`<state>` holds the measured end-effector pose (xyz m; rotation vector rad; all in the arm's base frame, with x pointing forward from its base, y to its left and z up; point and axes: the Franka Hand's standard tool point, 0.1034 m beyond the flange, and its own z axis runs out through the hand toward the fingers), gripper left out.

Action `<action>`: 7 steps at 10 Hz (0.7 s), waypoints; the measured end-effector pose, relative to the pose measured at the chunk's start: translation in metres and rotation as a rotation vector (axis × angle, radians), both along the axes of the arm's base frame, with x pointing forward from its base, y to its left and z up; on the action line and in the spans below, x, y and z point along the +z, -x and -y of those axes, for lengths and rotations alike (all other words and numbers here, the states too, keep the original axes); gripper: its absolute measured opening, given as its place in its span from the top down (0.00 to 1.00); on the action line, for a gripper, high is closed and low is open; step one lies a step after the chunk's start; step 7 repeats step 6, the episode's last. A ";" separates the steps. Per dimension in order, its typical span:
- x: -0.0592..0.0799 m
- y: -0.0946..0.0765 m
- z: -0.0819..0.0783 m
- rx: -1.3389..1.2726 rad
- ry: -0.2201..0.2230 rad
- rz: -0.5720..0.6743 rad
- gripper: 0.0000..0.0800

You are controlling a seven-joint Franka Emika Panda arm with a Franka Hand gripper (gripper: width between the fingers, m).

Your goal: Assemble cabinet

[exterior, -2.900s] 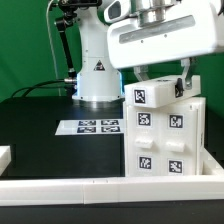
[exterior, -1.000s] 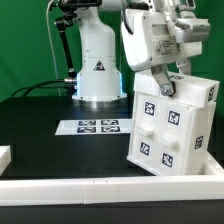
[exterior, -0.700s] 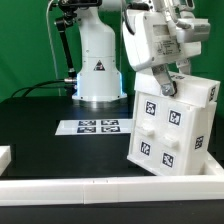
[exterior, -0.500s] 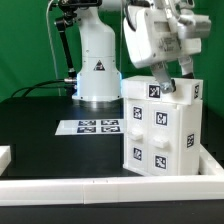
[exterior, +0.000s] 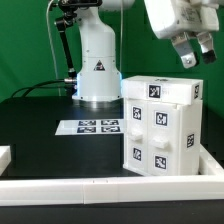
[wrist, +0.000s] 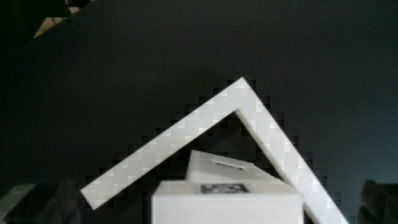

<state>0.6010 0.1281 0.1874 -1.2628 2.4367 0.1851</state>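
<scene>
Hovering at 1 o'clock, the gripper hangs clear above the cabinet, fingers apart, grasping nothing. Cabinet stands upright at 4 o'clock on the table, probably placed for the next part.

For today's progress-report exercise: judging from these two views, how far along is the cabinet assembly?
Not done yet, by the look of it: the white boxy plastic cabinet, covered in square black-and-white tags, stands upright on the black table with its top still twisted. In hand: nothing; the two-finger gripper hangs above it, apart, holding nothing. Left: unclear; the pictures do not show whether more parts must be added. The marker board lies flat beside it.
</scene>
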 end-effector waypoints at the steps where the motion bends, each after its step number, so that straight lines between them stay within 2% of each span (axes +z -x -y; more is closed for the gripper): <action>1: 0.001 0.000 0.001 0.006 0.003 0.004 0.00; 7: 0.000 0.000 0.001 0.015 0.006 0.005 0.00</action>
